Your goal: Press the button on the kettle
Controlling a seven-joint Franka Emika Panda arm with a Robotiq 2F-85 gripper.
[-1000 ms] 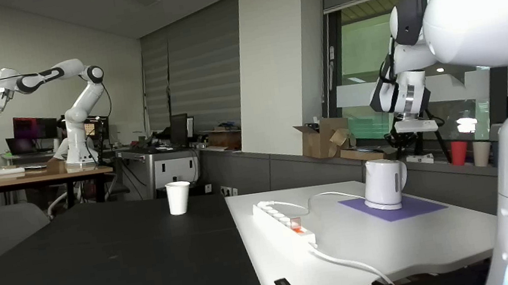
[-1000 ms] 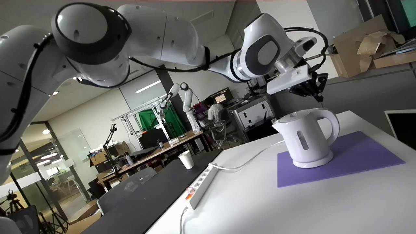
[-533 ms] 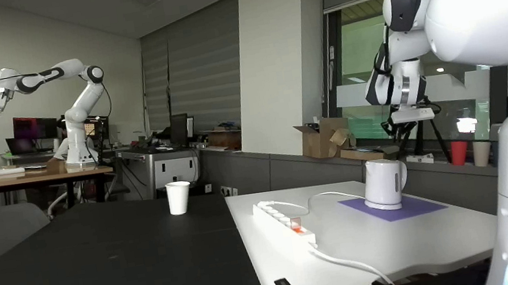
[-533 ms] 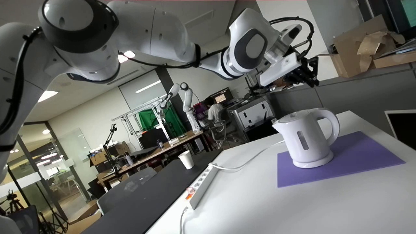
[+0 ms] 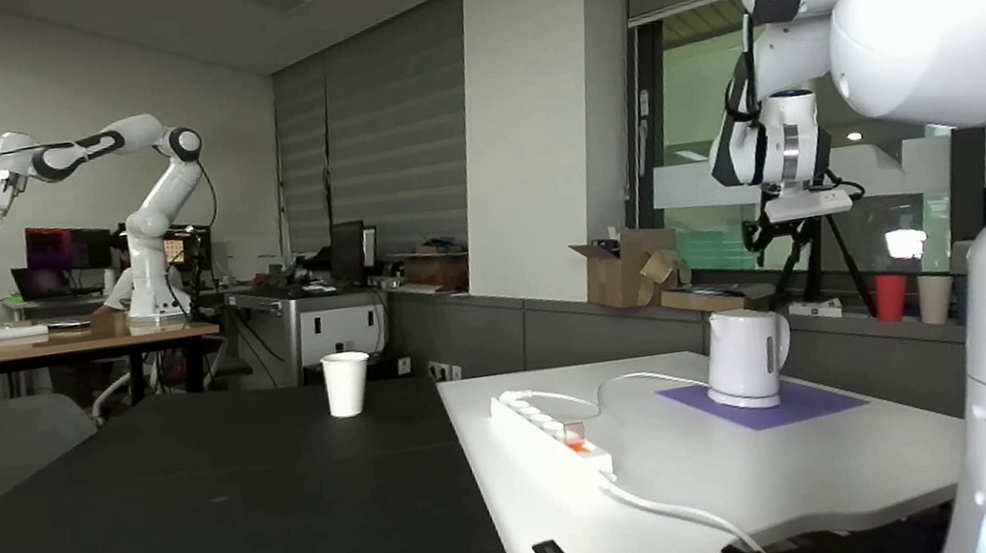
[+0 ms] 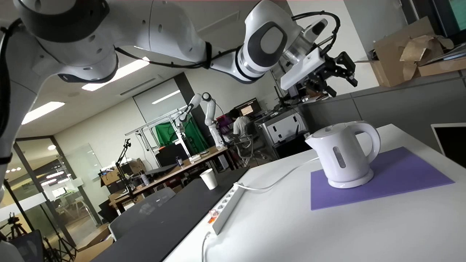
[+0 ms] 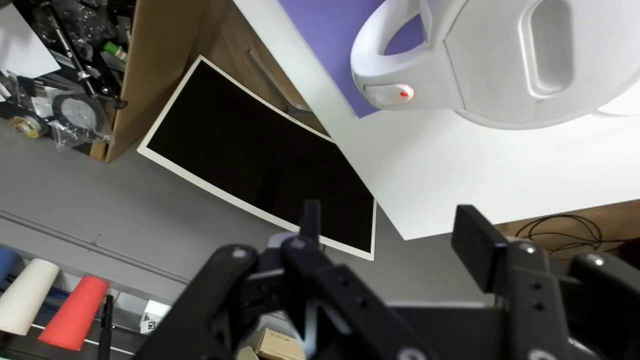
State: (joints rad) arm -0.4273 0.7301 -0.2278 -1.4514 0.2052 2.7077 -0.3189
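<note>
The white kettle [image 6: 340, 156] stands upright on a purple mat [image 6: 407, 174]; it shows in both exterior views. From above, in the wrist view, its lid side and looped handle [image 7: 372, 47] fill the upper right. At the base of that handle sits the button [image 7: 385, 93], with a red light showing at one end. My gripper [image 6: 343, 87] hangs in the air above the kettle, well apart from it. Its fingers stand wide apart in the wrist view, and nothing is between the gripper's [image 7: 391, 232] pads.
A white power strip [image 6: 227, 209] lies along the edge of the white table [image 5: 676, 482], a cable running to the kettle. On the black table stands a white cup [image 5: 346, 384]. Beyond the white table's edge is a black-screened monitor [image 7: 260, 155]. Cardboard boxes [image 6: 407, 51] sit on the ledge.
My gripper has risen away from the kettle, moving up and left in an exterior view. Its fingers have spread from shut to open. The kettle has stayed in place.
</note>
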